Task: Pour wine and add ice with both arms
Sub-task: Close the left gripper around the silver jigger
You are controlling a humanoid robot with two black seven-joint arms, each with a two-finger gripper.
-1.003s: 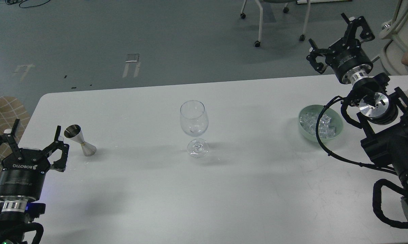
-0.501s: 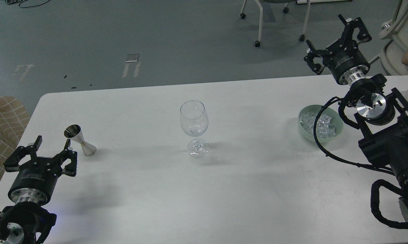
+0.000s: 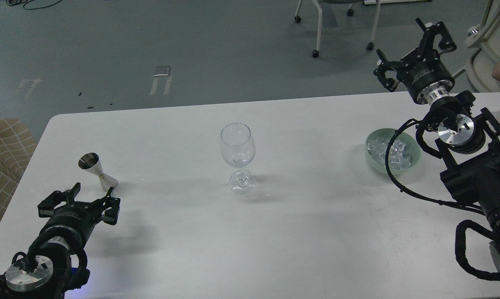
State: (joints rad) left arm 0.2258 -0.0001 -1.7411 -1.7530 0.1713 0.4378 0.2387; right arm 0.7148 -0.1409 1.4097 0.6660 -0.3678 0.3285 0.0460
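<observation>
Currently the ice (image 3: pixel 393 153) lies heaped in the pale green bowl (image 3: pixel 415 160), well to the right of the wine glass (image 3: pixel 238 157), which stands upright and empty near the middle of the desk (image 3: pixel 275 232). No cube has reached the glass, and no wine shows in it.

My right tool (image 3: pixel 412 52) hangs raised beyond the bowl, past the desk's far edge, fingers spread apart and holding nothing. Against the frame half a second back it has hardly shifted; a second back it sat in practically the same place. I judge the ice step not yet begun.

The real change is on the other side. My left tool (image 3: pixel 79 201) has come down toward the desk, and now lies low and tipped well downward. Its fingers stand apart and empty. A second ago it pointed about level at the desk's left edge; half a second ago it was midway through this tilt.

The steel jigger (image 3: pixel 98 172) stands well left of the glass, unmoved across all three frames. The left tool's nearer finger now comes just beside the jigger's base; whether they touch I cannot tell.

Judgement: the left arm is lining up on the jigger for the pour.
</observation>
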